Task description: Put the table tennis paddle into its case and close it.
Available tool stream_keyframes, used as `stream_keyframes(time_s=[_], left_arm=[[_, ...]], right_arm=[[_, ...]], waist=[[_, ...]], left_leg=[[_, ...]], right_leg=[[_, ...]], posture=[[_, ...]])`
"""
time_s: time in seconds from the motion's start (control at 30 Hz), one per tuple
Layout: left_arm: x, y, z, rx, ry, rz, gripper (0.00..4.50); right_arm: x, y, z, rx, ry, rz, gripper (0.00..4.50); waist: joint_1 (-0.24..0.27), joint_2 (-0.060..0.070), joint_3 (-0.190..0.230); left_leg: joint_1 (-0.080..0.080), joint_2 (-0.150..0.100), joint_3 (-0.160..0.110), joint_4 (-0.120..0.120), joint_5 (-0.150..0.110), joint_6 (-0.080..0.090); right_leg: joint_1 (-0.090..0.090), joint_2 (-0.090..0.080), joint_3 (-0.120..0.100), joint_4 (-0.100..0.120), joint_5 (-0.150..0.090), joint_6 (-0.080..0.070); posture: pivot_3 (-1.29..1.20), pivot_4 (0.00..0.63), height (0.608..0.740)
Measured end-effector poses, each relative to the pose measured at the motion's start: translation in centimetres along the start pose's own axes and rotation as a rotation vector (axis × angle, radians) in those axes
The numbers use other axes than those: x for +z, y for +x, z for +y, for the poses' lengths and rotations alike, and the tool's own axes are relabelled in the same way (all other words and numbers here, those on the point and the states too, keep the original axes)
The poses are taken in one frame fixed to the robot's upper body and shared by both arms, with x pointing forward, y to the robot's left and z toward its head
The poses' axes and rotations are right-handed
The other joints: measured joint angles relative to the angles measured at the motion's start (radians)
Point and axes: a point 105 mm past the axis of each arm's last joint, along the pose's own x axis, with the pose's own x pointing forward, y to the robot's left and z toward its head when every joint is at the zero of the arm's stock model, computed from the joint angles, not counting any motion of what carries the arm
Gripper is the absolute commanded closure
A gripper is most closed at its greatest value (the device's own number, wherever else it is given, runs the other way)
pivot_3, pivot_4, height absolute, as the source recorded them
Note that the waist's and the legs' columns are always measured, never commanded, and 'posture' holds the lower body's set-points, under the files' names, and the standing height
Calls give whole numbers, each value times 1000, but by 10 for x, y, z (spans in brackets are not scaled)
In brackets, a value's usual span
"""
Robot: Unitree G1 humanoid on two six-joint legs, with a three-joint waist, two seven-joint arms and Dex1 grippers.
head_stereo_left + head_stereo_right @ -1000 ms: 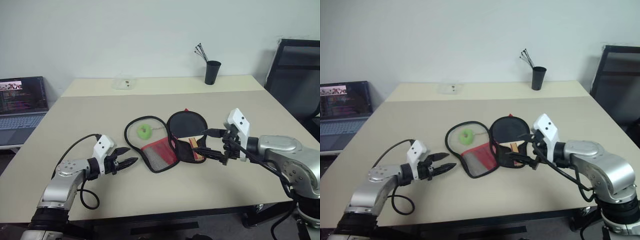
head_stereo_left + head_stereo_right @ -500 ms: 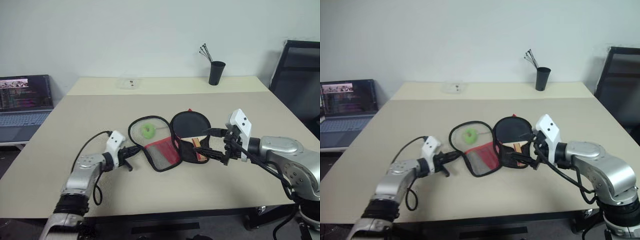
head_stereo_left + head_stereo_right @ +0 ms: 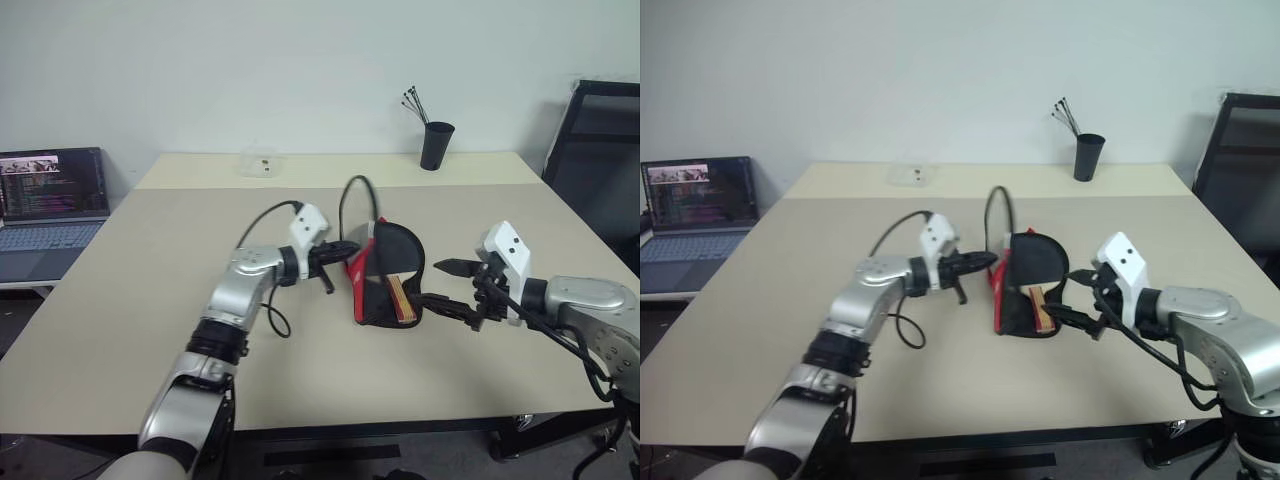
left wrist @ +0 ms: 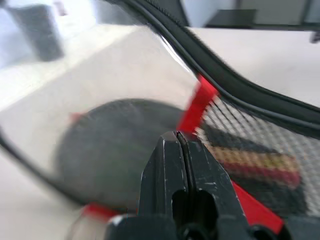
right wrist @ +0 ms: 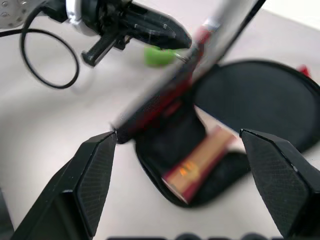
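Tabletop, beige, carrying the following. Case: soft black-and-red pouch near the middle of the tabletop, lying open; its red mesh flap lifted upright, black zip edge arching above it. Table tennis paddle: lies inside the open case, black face toward the far edge, pale wood-and-red handle toward the near edge. Left pincer: fingers fully closed, pushing against the outer face of the raised flap. Right pincer: fingers spread wide, holding nothing, poised just beside the case on the right-edge side. Black cup with sticks near the far right corner.
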Motion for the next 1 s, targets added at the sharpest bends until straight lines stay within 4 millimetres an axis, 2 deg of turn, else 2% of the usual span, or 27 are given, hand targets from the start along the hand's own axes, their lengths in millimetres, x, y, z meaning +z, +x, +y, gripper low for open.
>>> stream_keyframes(time_s=[0.13, 0.23, 0.33, 0.53, 0.67, 0.87, 1.0], left_arm=[[-20, 17, -3, 8, -20, 60, 4452], [-33, 15, 1, 48, -27, 92, 4452], [-34, 10, 6, 64, -16, 85, 4452], [-40, -26, 16, 122, -37, 41, 4488], [-30, -59, 11, 120, -56, -39, 4488], [-20, -106, 9, 185, -74, -65, 4488], [-12, -117, 8, 216, -70, -65, 4488]], right_arm=[[-5, -2, -6, -35, 17, 12, 188], [-7, -3, -13, -75, 35, 12, 188], [-9, -1, -20, -116, 72, 2, 188], [-19, 17, -35, -183, 167, 1, 94], [-26, 41, -46, -223, 260, -2, 94], [-39, 64, -61, -250, 314, 46, 94], [-54, 75, -74, -288, 352, 79, 94]], waist=[[-6, 0, 0], [-7, 0, 0], [-6, -1, 0], [-10, -1, 0], [-19, -1, 0], [-25, 0, 0], [-20, -1, 0]], left_leg=[[1, 1, -1, -1, 0, 0], [1, 1, -1, -1, 0, 0], [0, 1, 0, 0, 0, 0], [1, 2, 0, -1, 0, 0], [1, 2, 0, -1, 0, 0], [2, 2, 0, 0, 0, 0], [2, 1, 1, 0, 0, 0]], right_leg=[[0, 2, 1, 0, 0, 0], [0, 2, 1, 0, 0, 0], [0, 2, 1, 0, 0, 0], [0, 2, 2, 1, 0, 0], [0, 2, 2, 1, 0, 0], [0, 0, 3, 1, 0, 0], [0, 0, 2, 1, 0, 0]], posture=[[0, 150, 740], [0, 150, 740], [0, 150, 740], [0, 150, 740], [0, 150, 740], [0, 150, 740], [0, 150, 740]])
